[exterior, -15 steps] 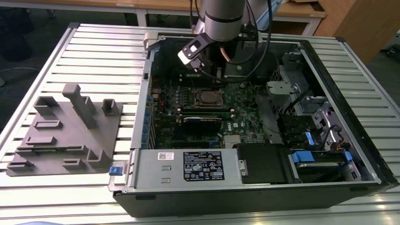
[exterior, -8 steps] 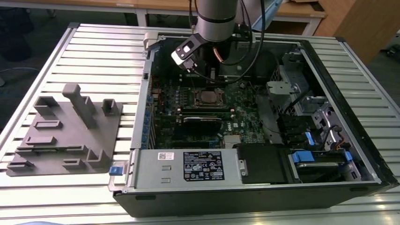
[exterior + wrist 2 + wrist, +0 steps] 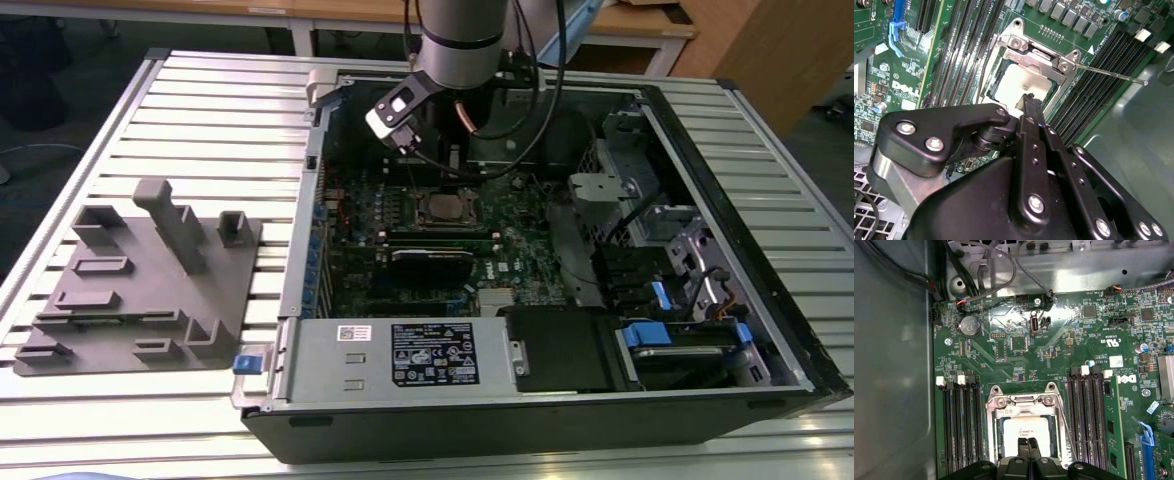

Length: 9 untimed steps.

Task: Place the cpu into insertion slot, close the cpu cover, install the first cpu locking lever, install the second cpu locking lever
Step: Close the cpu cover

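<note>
Slatted table (image 3: 200,110) carries the open computer case (image 3: 534,425), with a grey fixture block (image 3: 134,290) beside it on the exterior view's left. The arm (image 3: 461,40) comes down into the far half of the case over the green motherboard (image 3: 1054,355). Rows of long black memory slots (image 3: 961,425) flank the insertion slot (image 3: 996,440) on both sides. The cpu cover (image 3: 1024,401) lies flat over the slot, and the cpu (image 3: 1026,427) sits in the slot, its pale top showing through the cover's cut-out. One thin wire locking lever (image 3: 1109,74) sticks out from the cover's corner, away from the socket, apparently unlatched. Gripper (image 3: 1030,444) is right over the cpu with its fingers (image 3: 1029,107) pressed together and nothing between them. Tips look to be at the chip's top, but contact can't be confirmed.
</note>
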### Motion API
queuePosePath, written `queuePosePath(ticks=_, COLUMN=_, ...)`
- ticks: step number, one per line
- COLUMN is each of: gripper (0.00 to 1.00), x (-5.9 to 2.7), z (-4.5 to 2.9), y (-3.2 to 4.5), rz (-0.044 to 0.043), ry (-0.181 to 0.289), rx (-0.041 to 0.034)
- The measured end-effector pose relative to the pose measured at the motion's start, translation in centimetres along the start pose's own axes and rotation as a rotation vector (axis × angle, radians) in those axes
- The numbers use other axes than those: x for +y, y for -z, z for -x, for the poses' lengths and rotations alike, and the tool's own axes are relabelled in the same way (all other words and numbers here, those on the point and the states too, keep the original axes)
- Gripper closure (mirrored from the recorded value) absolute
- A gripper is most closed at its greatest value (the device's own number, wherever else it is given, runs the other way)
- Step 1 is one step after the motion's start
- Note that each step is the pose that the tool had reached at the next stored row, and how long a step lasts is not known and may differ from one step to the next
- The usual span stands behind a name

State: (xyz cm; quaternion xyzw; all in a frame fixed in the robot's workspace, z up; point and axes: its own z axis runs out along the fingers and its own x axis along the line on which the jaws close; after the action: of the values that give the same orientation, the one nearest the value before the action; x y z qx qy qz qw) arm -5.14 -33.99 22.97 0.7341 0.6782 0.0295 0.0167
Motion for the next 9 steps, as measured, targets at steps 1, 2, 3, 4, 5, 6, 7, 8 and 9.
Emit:
queuePosePath(ticks=1, gripper=0.89, x=0.0, z=0.0, y=0.0, rz=0.0, ry=0.002, rx=0.0002)
queuePosePath(ticks=2, gripper=0.89, x=0.0, z=0.0, y=-0.01, rz=-0.0001, ry=0.005, rx=0.0005)
queuePosePath(ticks=3, gripper=0.89, x=0.0, z=0.0, y=-0.01, rz=-0.0002, ry=0.011, rx=0.0009)
queuePosePath(ticks=4, gripper=0.89, x=0.0, z=0.0, y=-0.01, rz=-0.0004, ry=0.019, rx=0.0014)
queuePosePath(ticks=5, gripper=0.89, x=0.0, z=0.0, y=-0.01, rz=-0.0007, ry=0.032, rx=0.0022)
queuePosePath(ticks=6, gripper=0.89, x=0.0, z=0.0, y=-0.02, rz=-0.001, ry=0.046, rx=0.003)
queuePosePath(ticks=7, gripper=0.89, x=0.0, z=0.0, y=-0.02, rz=-0.0012, ry=0.059, rx=0.0039)
queuePosePath(ticks=8, gripper=0.89, x=0.0, z=0.0, y=-0.03, rz=-0.0014, ry=0.07, rx=0.0047)
queuePosePath(ticks=9, gripper=0.89, x=0.0, z=0.0, y=-0.03, rz=-0.0016, ry=0.082, rx=0.0055)
